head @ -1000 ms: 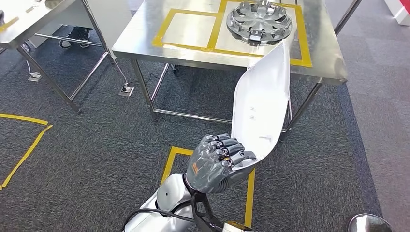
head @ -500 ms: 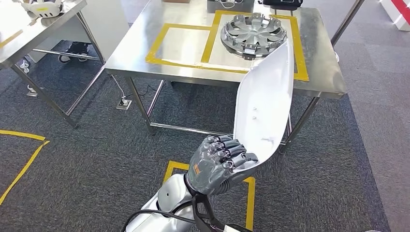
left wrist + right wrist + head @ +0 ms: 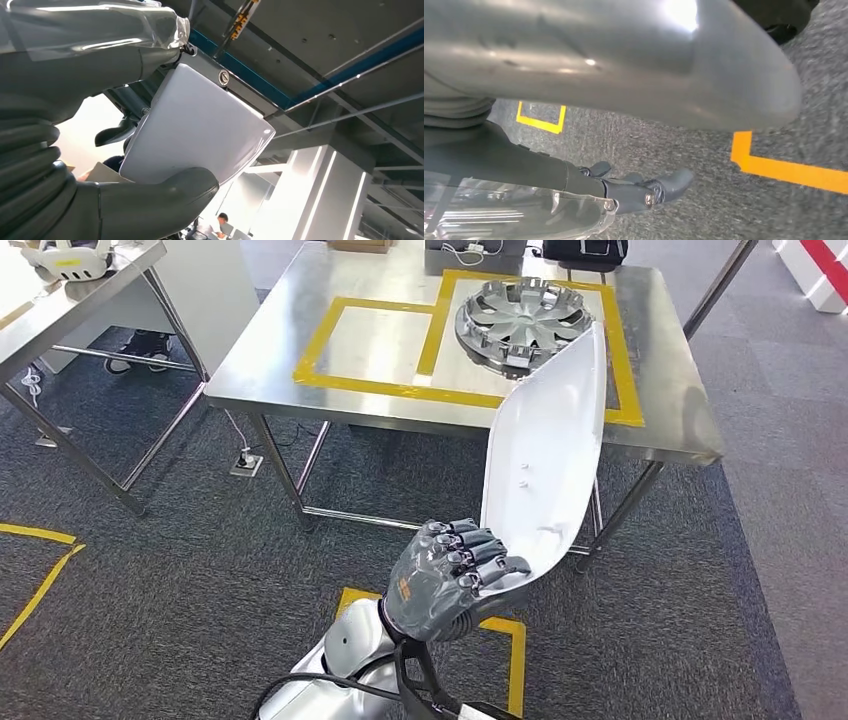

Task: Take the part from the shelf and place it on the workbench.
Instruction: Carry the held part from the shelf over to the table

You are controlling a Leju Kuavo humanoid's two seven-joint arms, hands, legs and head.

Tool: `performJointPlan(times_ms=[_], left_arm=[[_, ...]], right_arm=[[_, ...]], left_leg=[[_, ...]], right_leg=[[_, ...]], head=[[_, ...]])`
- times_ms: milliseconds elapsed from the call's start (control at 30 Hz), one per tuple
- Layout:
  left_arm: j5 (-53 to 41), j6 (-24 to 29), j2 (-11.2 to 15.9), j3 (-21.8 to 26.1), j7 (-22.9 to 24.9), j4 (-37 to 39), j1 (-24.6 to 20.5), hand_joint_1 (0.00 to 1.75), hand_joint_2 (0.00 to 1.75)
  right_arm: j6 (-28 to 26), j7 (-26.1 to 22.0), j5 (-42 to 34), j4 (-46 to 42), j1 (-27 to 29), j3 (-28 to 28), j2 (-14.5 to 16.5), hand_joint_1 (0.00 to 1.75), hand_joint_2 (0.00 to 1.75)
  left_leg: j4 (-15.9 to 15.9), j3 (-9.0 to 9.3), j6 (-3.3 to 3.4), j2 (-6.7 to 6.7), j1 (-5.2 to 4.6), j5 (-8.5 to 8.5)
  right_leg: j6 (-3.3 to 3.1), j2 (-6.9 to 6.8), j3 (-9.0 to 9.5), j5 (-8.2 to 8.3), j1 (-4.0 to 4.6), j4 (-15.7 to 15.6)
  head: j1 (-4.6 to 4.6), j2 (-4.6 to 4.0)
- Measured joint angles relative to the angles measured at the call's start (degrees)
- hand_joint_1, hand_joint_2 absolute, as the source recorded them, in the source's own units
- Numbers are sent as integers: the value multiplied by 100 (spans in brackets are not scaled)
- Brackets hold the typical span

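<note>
Head view: left hand (image 3: pixel 447 580) grips white part (image 3: pixel 543 455).

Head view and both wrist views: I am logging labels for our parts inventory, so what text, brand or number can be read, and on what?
None can be read.
Left hand: an orange mark on its back, too small to read.
White part: no print visible.
Hubcap on the workbench: no readable marking.
</note>
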Motion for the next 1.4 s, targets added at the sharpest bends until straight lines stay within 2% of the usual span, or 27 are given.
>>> performJointPlan(times_ms=[67, 133, 167, 200, 233, 300, 367, 467, 533, 567, 633, 700, 733, 767, 800, 833, 867, 900, 933, 1000, 1067, 1133, 1200, 1233, 1267, 1333, 1400], left_arm=[[11, 0, -20, 8, -13, 10, -23, 175, 175], [12, 0, -31, 10, -19, 39, -39, 175, 175], [11, 0, -33, 11, -19, 60, -39, 175, 175], [9, 0, -33, 13, -19, 80, -39, 175, 175], [6, 0, -34, 13, -19, 93, -40, 175, 175], [-3, 0, -33, 14, -19, 108, -42, 175, 175], [-15, -1, -31, 14, -19, 128, -45, 175, 175], [-19, -1, -37, 12, -19, 143, -56, 175, 175], [-11, 0, -40, 12, -17, 142, -78, 175, 175], [-3, 0, -41, 11, -17, 143, -87, 175, 175], [13, 0, -38, 10, -17, 147, -87, 175, 175], [17, 0, -35, 8, -17, 156, -82, 175, 175], [17, 0, -35, 7, -16, 163, -82, 175, 175], [17, 0, -35, 7, -15, 168, -83, 175, 175], [17, 0, -35, 4, -14, 173, -85, 175, 175], [17, 0, -34, 1, -11, 179, -88, 175, 175], [18, 0, -36, -3, -4, 182, -91, 175, 175], [19, 0, -39, -7, 8, 186, -92, 175, 175], [19, 0, -41, -10, 23, 189, -92, 175, 175], [20, 0, -54, -13, 58, 190, -94, 175, 175], [23, 0, -64, -15, 78, 190, -107, 175, 175], [25, 0, -67, -18, 85, 192, -117, 175, 175], [23, 0, -66, -20, 89, 196, -114, 175, 175], [21, 0, -66, -22, 98, 197, -114, 175, 175], [17, 0, -66, -24, 111, 197, -114, 175, 175], [-4, 0, -61, -35, 149, 202, -115, 175, 175], [-25, -1, -48, -59, 193, 214, -112, 175, 175]], right_arm=[[-13, -14, -11, -1, -17, -17, 2, 0, 0], [-33, -34, -28, -1, -21, -40, 2, 0, 0], [-45, -43, -34, -1, -12, -54, 1, 0, 0], [-56, -49, -38, -1, 1, -66, 0, 0, 0], [-63, -52, -40, -1, 12, -76, -1, 0, 0], [-69, -58, -42, 1, 25, -87, 3, 0, 0], [-71, -62, -46, 7, 24, -92, 14, 0, 0], [-75, -68, -55, 9, 22, -96, 23, 0, 0], [-76, -75, -58, 8, 14, -98, 25, 0, 0], [-76, -79, -62, 7, 5, -99, 25, 0, 0], [-76, -81, -69, 5, -1, -101, 25, 0, 0], [-76, -80, -73, 5, 8, -103, 25, 0, 0], [-76, -80, -73, 5, 10, -104, 26, 0, 0], [-75, -79, -73, 5, 9, -105, 27, 0, 0], [-74, -79, -73, 5, 8, -105, 32, 0, 0], [-73, -79, -73, 5, 3, -106, 38, 0, 0], [-70, -79, -72, 5, -2, -107, 44, 0, 0], [-66, -79, -68, 5, -6, -107, 51, 0, 0], [-62, -80, -60, 6, -9, -108, 55, 0, 0], [-55, -82, -41, 6, -7, -108, 57, 0, 0], [-54, -87, -29, 5, -14, -108, 56, 0, 0], [-52, -90, -21, 5, -20, -108, 51, 0, 0], [-51, -90, -21, 5, -4, -108, 40, 0, 0], [-49, -90, -22, 5, 5, -108, 37, 0, 0], [-48, -90, -22, 5, 12, -108, 34, 0, 0], [-43, -92, -23, 7, 17, -109, 36, 0, 0], [-38, -94, -22, 10, 16, -110, 40, 0, 0]], left_leg=[[-21, 107, 42, 20, 22, -45], [-18, 163, 63, 18, 27, -112], [-17, 198, 60, 8, 31, -153], [-17, 246, 51, -3, 37, -198], [-16, 311, 35, -12, 46, -251], [-15, 446, -14, -19, 55, -371], [-14, 527, -81, -22, 42, -478], [58, 566, -181, -20, 39, -529], [402, 386, -229, -9, 46, -504], [718, 178, -254, -3, 52, -543], [1409, -338, -296, 4, 63, -780], [1673, -686, -304, 7, 65, -940], [1539, -720, -290, 7, 64, -856], [1243, -662, -262, 7, 57, -648], [847, -548, -212, 9, 41, -346], [518, -443, -166, 2, 17, -137], [285, -360, -127, -9, -6, -15], [153, -302, -91, -18, -23, 43], [133, -275, -69, -28, -29, 3], [63, -130, -17, -17, 2, 38], [34, 11, 26, 1, 33, 6], [29, 78, 54, 4, 34, -70], [30, 158, 56, -16, 34, -160], [30, 216, 48, -27, 35, -210], [30, 285, 37, -35, 36, -266], [34, 427, -5, -36, 31, -386], [37, 508, -72, -32, 16, -490]], right_leg=[[53, -8, -251, -159, -9, 482], [107, -9, -723, -422, -17, 1180], [126, -10, -918, -518, -21, 1391], [137, -11, -1025, -528, -25, 1416], [141, -13, -1028, -409, -30, 1228], [134, -30, -861, 133, -47, 492], [75, -60, -728, 477, -49, -7], [-65, -54, -643, 485, -32, -81], [-135, -44, -550, 432, -51, -99], [-163, -43, -503, 396, -60, -106], [-196, -41, -420, 310, -59, -107], [-198, -33, -310, 213, -54, -107], [-196, -25, -242, 162, -48, -108], [-191, -18, -169, 111, -41, -110], [-184, -12, -110, 59, -37, -116], [-164, -1, -53, 9, -25, -122], [-135, 7, -12, -37, -19, -132], [-101, 16, 30, -59, -15, -127], [-59, 24, 73, -59, -8, -117], [-1, 18, 81, -36, -10, 13], [43, 6, -145, -82, -14, 443], [92, 1, -579, -322, -19, 1088], [131, -1, -923, -572, -22, 1406], [135, -2, -972, -555, -23, 1304], [129, -4, -935, -404, -24, 1032], [96, -24, -761, 96, -22, 321], [23, -63, -652, 378, -1, -37]], head=[[17, 0], [31, 0], [32, 0], [35, 0], [34, 0], [42, 0], [49, 0], [45, 0], [38, 0], [33, 0], [26, 0], [26, 0], [26, 0], [26, 0], [27, 0], [32, 0], [32, 0], [34, 0], [34, 0], [34, 0], [58, 0], [81, 0], [84, 0], [86, 0], [87, 0], [88, 0], [78, 0]])
